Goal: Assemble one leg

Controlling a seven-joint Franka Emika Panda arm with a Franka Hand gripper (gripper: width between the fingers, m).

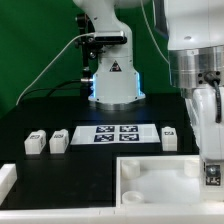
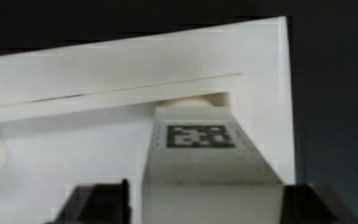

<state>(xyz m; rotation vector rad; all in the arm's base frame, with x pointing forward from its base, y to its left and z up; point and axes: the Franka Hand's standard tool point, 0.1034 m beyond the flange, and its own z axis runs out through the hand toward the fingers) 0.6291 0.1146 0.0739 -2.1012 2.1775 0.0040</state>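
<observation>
One leg [image 1: 211, 176], a small white block with a black-and-white tag, stands upright at the far right corner of the large white tray-like part [image 1: 150, 178]. My gripper [image 1: 210, 160] comes down on it from above. In the wrist view the leg [image 2: 201, 160] runs between my two dark fingers [image 2: 98, 203], its far end at a corner recess of the tray-like part [image 2: 87, 95]. The gripper [image 2: 208, 205] is partly open around the leg.
Two more legs [image 1: 36, 143] [image 1: 59, 141] lie at the exterior view's left and a third [image 1: 169, 136] right of the marker board [image 1: 117, 134]. A white piece [image 1: 8, 178] sits at the front left edge. The robot base [image 1: 114, 80] stands behind.
</observation>
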